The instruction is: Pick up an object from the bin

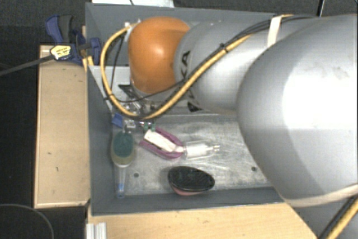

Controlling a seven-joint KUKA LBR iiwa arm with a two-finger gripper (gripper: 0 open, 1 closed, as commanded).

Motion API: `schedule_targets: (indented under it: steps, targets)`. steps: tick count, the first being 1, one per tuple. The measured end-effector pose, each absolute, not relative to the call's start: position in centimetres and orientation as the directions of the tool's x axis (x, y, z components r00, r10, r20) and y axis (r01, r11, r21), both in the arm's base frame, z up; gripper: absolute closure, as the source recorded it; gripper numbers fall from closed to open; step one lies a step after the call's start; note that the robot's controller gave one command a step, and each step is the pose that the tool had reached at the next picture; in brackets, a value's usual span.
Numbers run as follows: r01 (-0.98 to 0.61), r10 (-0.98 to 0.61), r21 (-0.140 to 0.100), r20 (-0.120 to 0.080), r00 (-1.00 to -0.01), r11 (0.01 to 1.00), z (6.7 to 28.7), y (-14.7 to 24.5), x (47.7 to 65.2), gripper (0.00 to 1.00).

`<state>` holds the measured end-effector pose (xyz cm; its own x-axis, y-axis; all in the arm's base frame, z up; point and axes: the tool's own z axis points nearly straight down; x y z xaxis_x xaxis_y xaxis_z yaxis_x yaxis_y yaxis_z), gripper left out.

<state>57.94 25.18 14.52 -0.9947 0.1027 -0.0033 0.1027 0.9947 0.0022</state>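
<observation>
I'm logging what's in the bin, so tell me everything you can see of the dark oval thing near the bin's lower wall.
The dark oval thing lies flat on the floor of the bin, close to the lower wall, long axis left to right. Its top is black and matte; a pinkish rim shows along its lower edge. It lies apart from the purple and white thing above it; whether the clear packet beside that touches it is unclear.

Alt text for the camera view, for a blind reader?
The arm's gripper hangs low in the left of the grey bin, next to a green-capped clear tube; a purple-and-white item and a black oval thing lie nearby.
</observation>
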Motion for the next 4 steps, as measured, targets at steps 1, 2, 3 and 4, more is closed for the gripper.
schedule_targets:
  steps: [1, 2, 3, 4]
  targets:
    - [0.101, 0.101, 0.002, -0.005, -0.995, 0.995, 14.6, 25.2, 58.0, 0.0]
    - [0.078, 0.078, -0.004, 0.001, -0.997, 0.997, 8.3, 20.4, 59.0, 0.0]
    - [0.219, 0.219, 0.004, -0.006, -0.976, 0.976, 7.2, 15.1, 55.4, 0.0]
    - [0.22, 0.22, 0.007, -0.014, -0.975, 0.975, 7.4, 15.1, 55.6, 1.0]
